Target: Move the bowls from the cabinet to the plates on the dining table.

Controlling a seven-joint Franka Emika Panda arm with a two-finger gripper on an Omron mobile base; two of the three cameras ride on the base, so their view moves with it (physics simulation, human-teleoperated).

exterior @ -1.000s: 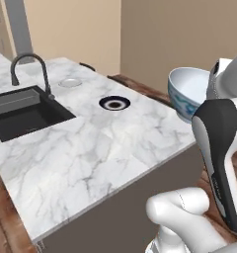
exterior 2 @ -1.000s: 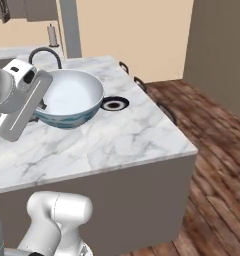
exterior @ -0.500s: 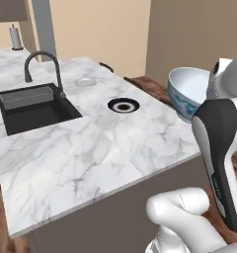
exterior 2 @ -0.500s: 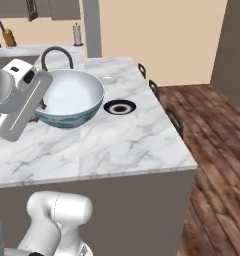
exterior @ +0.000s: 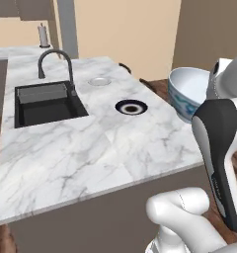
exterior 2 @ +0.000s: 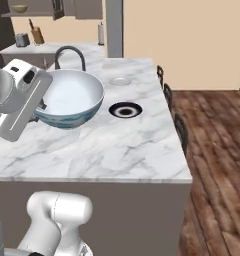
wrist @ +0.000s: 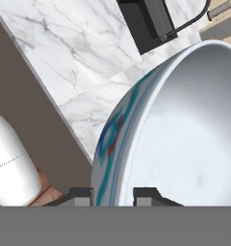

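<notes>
1. While the gripper (wrist: 112, 194) pinches the rim of the blue-patterned bowl (exterior 2: 69, 102), 1 finger inside the wall and 1 outside, the bowl hangs upright above the dining table (exterior 2: 117, 145).
2. Black-rimmed plate (exterior 2: 125, 110) lies on the marble just beyond the bowl, toward the table's far right edge.
3. Pale plate (exterior 2: 120, 81) sits farther back, near the faucet (exterior 2: 69, 55).
4. Judgement: carry forward and rightward, then lower.
</notes>
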